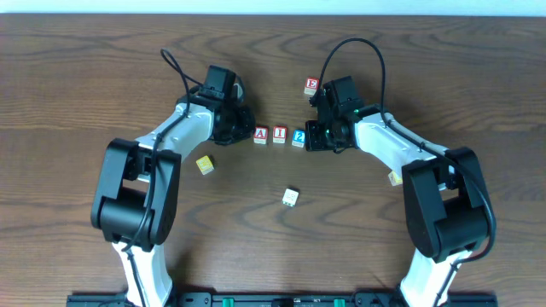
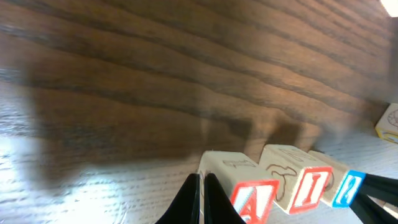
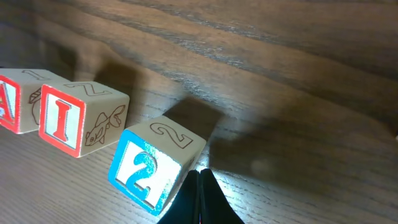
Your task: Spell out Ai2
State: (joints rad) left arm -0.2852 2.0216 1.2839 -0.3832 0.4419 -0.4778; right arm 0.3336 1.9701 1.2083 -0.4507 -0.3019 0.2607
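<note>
A row of three letter blocks is laid along the table (image 1: 68,85), its long axis running left to right in the overhead view, between the two arms. The left gripper (image 2: 201,186) is seen clenched, fingers pressed together with nothing held, tips just beside the A block (image 1: 261,135). The A block is pale wood with a red-framed face and a red letter. Next to it the I block (image 1: 280,134) is set square in line, also red-framed, with a fish outline drawn on its side face. The 2 block (image 1: 299,137) ends the row; its face is blue-framed with a blue digit. It is turned a little out of line with the other two and sits slightly lower in the overhead view. Contact with the I block cannot be told. The right gripper (image 3: 200,177) is clenched empty, tips just beside the 2 block. An E block (image 1: 311,84) is seen apart, beyond the row. A yellow block (image 1: 205,165) and a white block (image 1: 291,197) lie nearer the robot.
</note>
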